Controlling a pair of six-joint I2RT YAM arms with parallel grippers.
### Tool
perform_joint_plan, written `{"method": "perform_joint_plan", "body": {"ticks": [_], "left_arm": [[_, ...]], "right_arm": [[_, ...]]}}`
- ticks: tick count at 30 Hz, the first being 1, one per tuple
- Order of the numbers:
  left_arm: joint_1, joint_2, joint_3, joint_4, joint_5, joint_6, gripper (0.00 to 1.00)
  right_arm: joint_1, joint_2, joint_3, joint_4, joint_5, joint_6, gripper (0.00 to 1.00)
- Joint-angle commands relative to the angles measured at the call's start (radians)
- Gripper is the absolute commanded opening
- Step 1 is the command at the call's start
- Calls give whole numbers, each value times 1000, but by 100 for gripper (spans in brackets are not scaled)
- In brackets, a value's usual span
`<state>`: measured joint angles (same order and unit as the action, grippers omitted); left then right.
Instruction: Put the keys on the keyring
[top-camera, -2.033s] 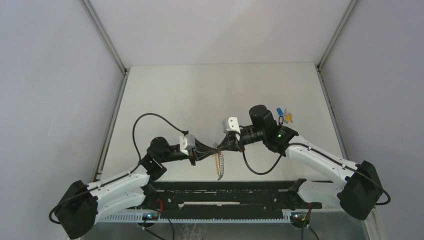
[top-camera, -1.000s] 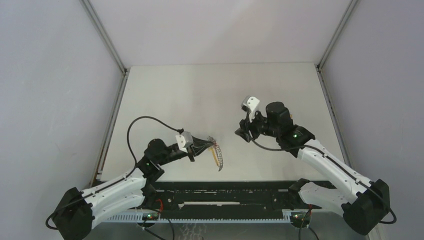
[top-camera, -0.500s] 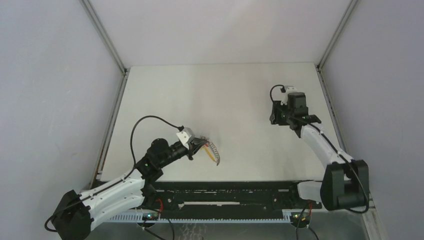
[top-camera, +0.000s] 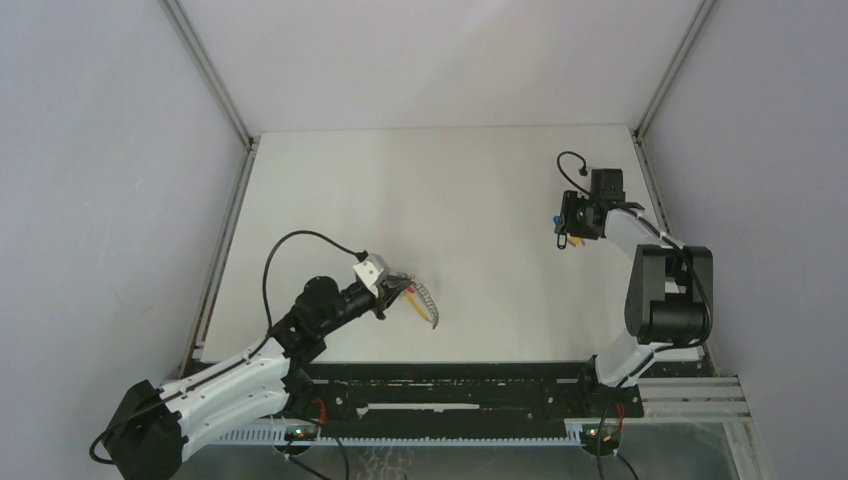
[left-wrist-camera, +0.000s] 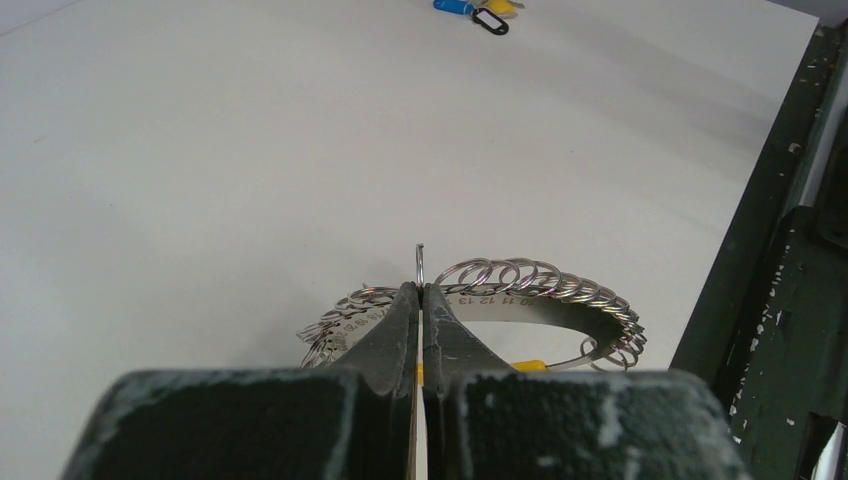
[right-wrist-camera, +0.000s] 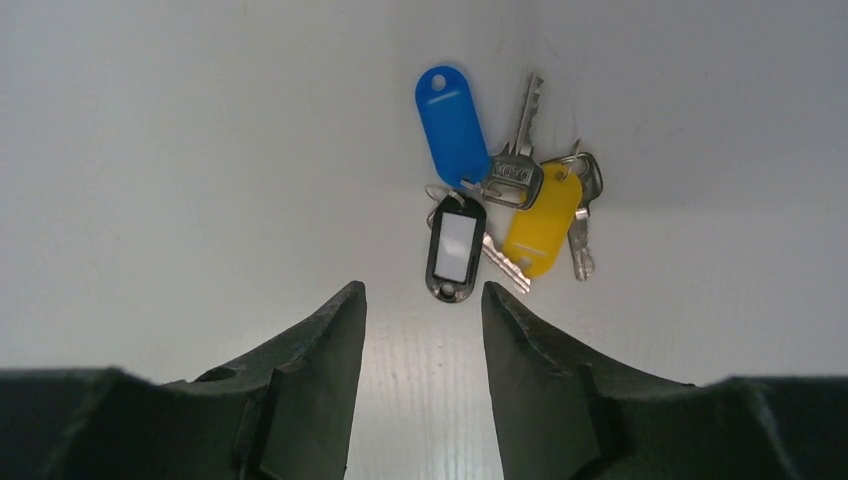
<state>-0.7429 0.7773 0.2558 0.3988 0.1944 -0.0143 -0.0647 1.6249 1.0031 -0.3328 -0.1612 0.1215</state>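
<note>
My left gripper (left-wrist-camera: 421, 292) is shut on one thin wire ring of the keyring (left-wrist-camera: 560, 290), a metal band carrying a row of split rings, with a yellow piece under it. From above, the keyring (top-camera: 431, 305) hangs off the left gripper (top-camera: 405, 289) well above the table, near the front left. The keys (right-wrist-camera: 500, 200) lie in a small bunch on the table: a blue tag (right-wrist-camera: 452, 125), a black-rimmed tag (right-wrist-camera: 456, 248), a yellow tag (right-wrist-camera: 543, 220) and metal blades. My right gripper (right-wrist-camera: 423, 293) is open just short of the black-rimmed tag, holding nothing. From above, the right gripper (top-camera: 578, 218) partly covers the keys (top-camera: 562, 238).
The keys lie close to the table's right edge (top-camera: 655, 205) and the side wall. A black rail (top-camera: 450, 385) runs along the near edge by the arm bases. The left wrist view shows the keys (left-wrist-camera: 480, 14) far across the white table.
The right arm swung from the middle out to the far right and now sits over the keys, its jaws now open. The left gripper kept hold of the keyring and barely moved.
</note>
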Motion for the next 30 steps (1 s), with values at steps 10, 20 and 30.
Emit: {"method": "perform_joint_plan", "body": {"ticks": [10, 20, 30], "left_arm": [[7, 1, 29, 45, -4, 23, 0], [7, -6, 26, 43, -3, 22, 0], [7, -8, 29, 41, -6, 19, 0]], "right_arm": [[6, 135, 102, -37, 78, -12, 41], [58, 222, 166, -115, 173, -25, 38], [134, 238, 193, -201, 247, -13, 30]]}}
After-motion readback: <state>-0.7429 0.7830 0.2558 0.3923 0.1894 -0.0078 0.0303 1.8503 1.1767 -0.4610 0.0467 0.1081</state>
